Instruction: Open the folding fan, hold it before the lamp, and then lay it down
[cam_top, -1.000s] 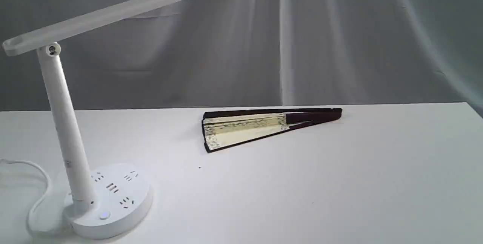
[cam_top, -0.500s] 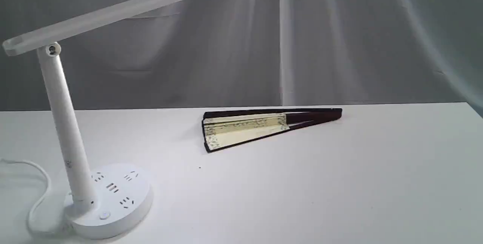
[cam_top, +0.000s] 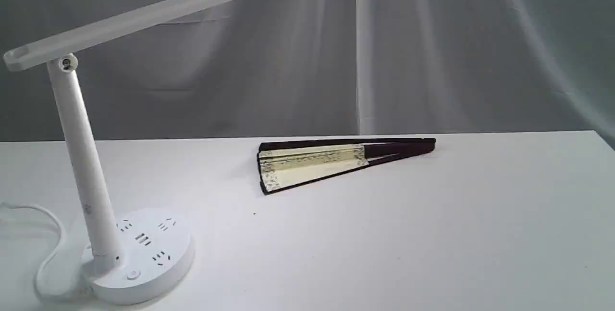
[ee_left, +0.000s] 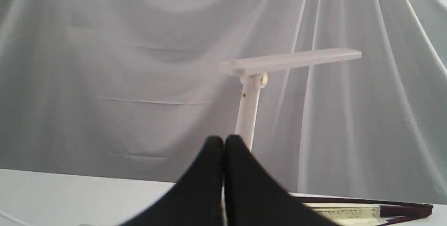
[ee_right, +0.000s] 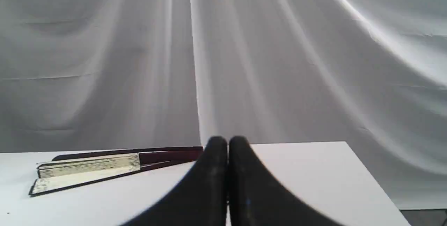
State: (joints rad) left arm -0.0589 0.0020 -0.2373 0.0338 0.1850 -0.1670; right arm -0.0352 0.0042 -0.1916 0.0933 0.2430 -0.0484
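The folding fan (cam_top: 331, 162) lies almost folded on the white table, its cream pleats slightly spread toward the left and its dark maroon ribs pointing right. It also shows in the right wrist view (ee_right: 104, 168) and partly in the left wrist view (ee_left: 366, 212). The lamp (cam_top: 86, 167) stands at the front left, bar head slanting up to the right; the left wrist view shows its head and post (ee_left: 279, 63). My left gripper (ee_left: 223, 142) and right gripper (ee_right: 227, 142) are shut on nothing, well short of the fan. Neither arm appears in the exterior view.
The lamp's white cord (cam_top: 48, 239) loops off its round base at the left edge. The white table (cam_top: 432, 234) ends at a right edge near the back right corner. A grey cloth backdrop (cam_top: 432, 51) hangs behind the table.
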